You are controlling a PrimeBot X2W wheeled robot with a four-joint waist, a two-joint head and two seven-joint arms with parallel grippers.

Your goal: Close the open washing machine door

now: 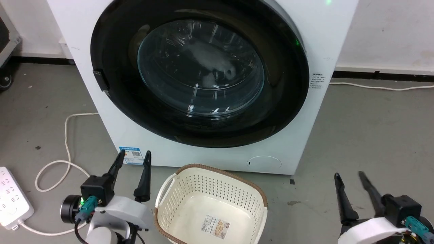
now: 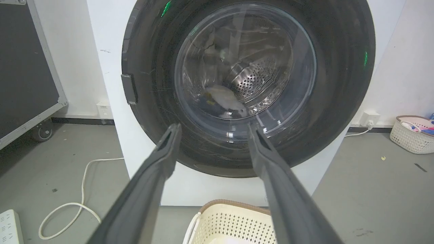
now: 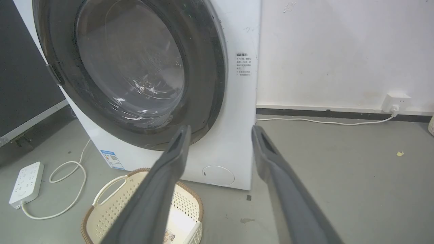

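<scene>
Grey concrete floor [image 1: 373,142] meets a white painted wall [image 1: 390,30] along a black skirting strip [image 1: 383,75]. The big white boxy front-loading washing machine [image 1: 210,159] stands on the floor with its back to the wall. The large round glossy black-framed washing machine door with clear glass window [image 1: 200,74] lies flat against the machine's front, its small black handle [image 1: 100,79] at the left edge. A pale item [image 2: 225,98] and the perforated steel drum show through the glass.

A cream perforated plastic basket with brown rim [image 1: 237,189] sits on the floor just in front of the machine. A white power strip [image 1: 12,196] and a looped white cable [image 1: 66,135] lie to the left.

Writing: a blue-bordered sticker with a QR code [image 1: 131,155] low on the front, a small block of printed text [image 1: 317,81] right of the door, and a label [image 1: 215,226] inside the basket; none is legible.

The left hand [image 1: 134,156] and the right hand [image 1: 349,176] are each released, the 2 fingers spread, grasping nothing, apart from the machine.
</scene>
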